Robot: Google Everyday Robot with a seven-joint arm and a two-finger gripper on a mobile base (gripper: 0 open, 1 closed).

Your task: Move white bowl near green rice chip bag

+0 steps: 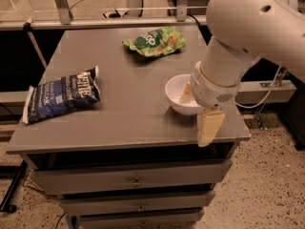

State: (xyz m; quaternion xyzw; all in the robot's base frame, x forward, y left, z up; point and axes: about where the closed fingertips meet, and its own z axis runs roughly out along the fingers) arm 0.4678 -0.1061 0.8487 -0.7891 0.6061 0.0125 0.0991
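Claw (195,118): at the front right of the worktop (126,80), low over the right side of the white bowl (175,88) and close to the worktop's front edge. It is mostly open, not clenched on the bowl. Cannot tell whether it is closing.

Arm (248,27): bulky white link entering from upper right, bending down into a round wrist section that hides the bowl's right rim.

White bowl: upright on the worktop, front right quarter, near the front edge. Left rim and part of the inner wall are visible. The interior that shows looks bare apart from the claw reaching into it. The base appears to rest on the surface.

Green rice chip bag (155,41): lying flat toward the back of the worktop, a little right of centre, with the dark round logo facing up. Well apart from the bowl, with bare grey surface between them. The bag lies behind and slightly left of the bowl.

Dark blue bag (62,94): lying flat at the left edge of the worktop, white lettering up, its left end overhanging slightly. Well apart from both the bowl and the green bag.

Worktop: grey, matte, rectangular. Below it is a stack of drawers (136,180) with small pull knobs on the fronts.

Surroundings: a metal rail (95,23) runs behind the back edge, and there is a speckled floor (267,185) at lower right.
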